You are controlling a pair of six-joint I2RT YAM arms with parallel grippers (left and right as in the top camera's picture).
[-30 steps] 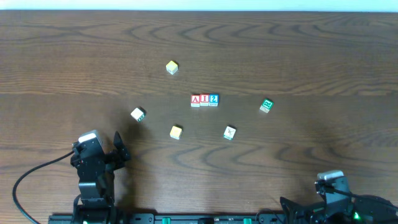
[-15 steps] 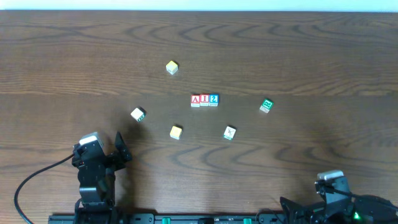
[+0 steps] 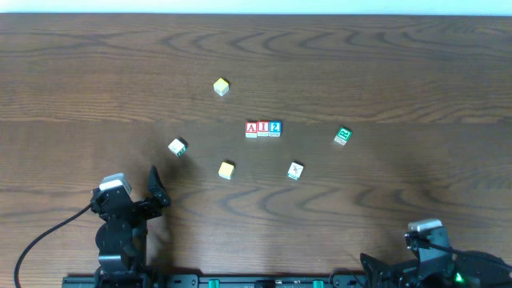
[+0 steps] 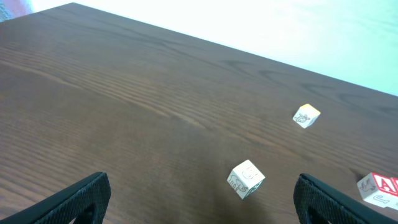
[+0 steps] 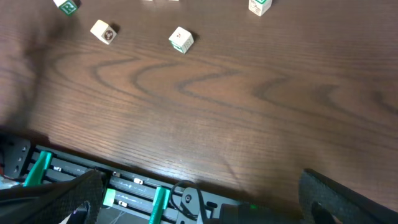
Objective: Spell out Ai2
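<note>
Where the three letter cubes are set near the middle of the table [image 3: 384, 64], a close row is formed, seemingly touching: the red-framed A cube [image 3: 252, 129] at the left, the red-framed I cube [image 3: 263, 129] between, the blue-framed 2 cube [image 3: 274, 128] at the right. The left claw [image 4: 199, 208] is spread wide with nothing gripped, near the table's near edge. The right claw [image 5: 199, 205] is likewise spread wide and empty, well apart from the row.

wooden table [image 3: 400, 64] | 2 yellow cubes [image 3: 222, 87] [image 3: 226, 170]; 3 green-marked cubes [image 3: 343, 135] [image 3: 295, 170] [image 3: 178, 146], scattered apart
</note>
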